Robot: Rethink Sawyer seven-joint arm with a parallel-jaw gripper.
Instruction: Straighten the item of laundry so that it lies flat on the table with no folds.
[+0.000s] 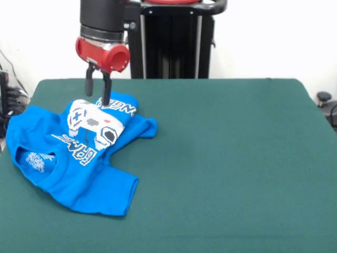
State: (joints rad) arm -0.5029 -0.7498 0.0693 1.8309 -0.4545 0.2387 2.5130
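We see the bench (237,174) first: dark green cloth filling most of the front view, its near edge cut off at the bottom.

The T-shirt (79,153) sits on the left part of the bench, reaching the left edge. It's crumpled, not flat. Its long axis runs diagonally, from the near-left up toward the far middle. The neck opening, with a small white label inside, is at the near-left end. One sleeve sticks out toward the near side, and a bunched fold pokes out on the right. The white game-pad print (95,122) faces up but is creased, and the lettering reads upside down and skewed from here, partly folded out of sight.

The arm (102,31) drops in from the top left, a black cylinder into a red wrist piece, roughly vertical. Its upper part is cut off by the frame. The black pedestal (171,39) stands behind it.

The tool (98,95) hangs over the far end of the shirt. Two dark fingers (107,89) point down with a small gap between them, tips well above the cloth near the print. No fabric is pinched.
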